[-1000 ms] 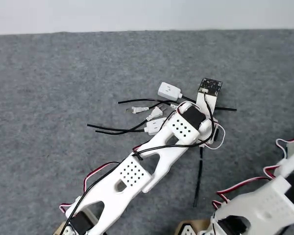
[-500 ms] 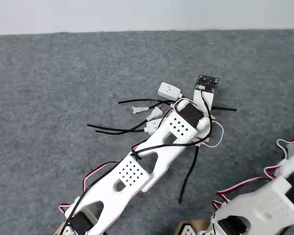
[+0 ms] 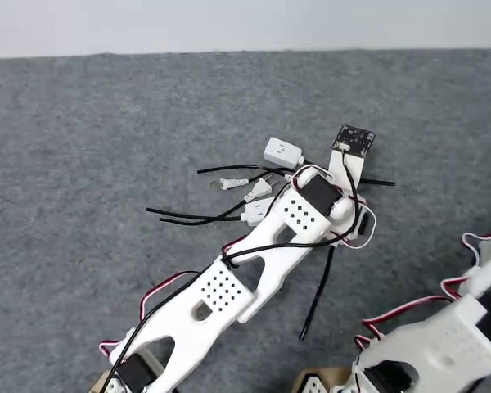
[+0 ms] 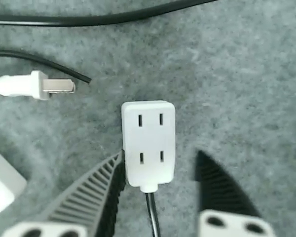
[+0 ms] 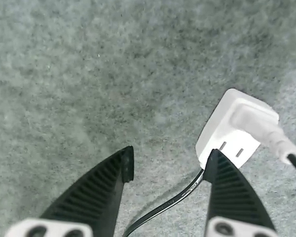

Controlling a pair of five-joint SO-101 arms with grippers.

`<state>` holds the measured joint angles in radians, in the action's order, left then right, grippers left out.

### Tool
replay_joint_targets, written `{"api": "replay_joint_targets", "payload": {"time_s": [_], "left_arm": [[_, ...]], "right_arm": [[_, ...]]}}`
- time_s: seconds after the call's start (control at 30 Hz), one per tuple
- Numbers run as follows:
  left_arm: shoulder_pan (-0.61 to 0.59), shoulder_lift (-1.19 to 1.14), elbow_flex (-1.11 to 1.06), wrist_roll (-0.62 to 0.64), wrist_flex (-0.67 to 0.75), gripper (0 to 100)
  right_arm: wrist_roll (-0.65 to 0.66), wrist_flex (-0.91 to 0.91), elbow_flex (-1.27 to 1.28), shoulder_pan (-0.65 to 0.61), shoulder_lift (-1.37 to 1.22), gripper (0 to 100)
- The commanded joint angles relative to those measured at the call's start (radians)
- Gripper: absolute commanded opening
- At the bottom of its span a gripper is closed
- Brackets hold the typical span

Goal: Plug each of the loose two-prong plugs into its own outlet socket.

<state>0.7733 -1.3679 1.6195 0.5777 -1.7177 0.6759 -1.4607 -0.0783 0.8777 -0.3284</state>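
Left gripper (image 4: 161, 160) stands open astride the outlet block (image 4: 148, 129), gripping nothing. Block looks light, rigid, slippery plastic; grasp across its long sides.

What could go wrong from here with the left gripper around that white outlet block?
One finger of the left gripper touches the outlet block while the other stands apart, so closing may skew or push it. Its black cord runs out between the fingers and may snag.
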Motion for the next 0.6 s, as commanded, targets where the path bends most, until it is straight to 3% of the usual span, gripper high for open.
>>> {"api": "replay_joint_targets", "payload": {"time_s": [0.0,0.3,0.57], "left_arm": [[-0.021,0.041,0.027,-0.009,-0.018,32],[-0.005,-0.064,0.044,-0.008,0.021,31],[0.017,-0.071,0.031,-0.011,0.052,5]], "right_arm": [[0.017,-0.007,-0.012,-0.001,0.025,23.1],[0.060,-0.030,-0.011,0.005,0.024,23.1],[0.060,-0.030,-0.009,0.005,0.024,23.1]]}}
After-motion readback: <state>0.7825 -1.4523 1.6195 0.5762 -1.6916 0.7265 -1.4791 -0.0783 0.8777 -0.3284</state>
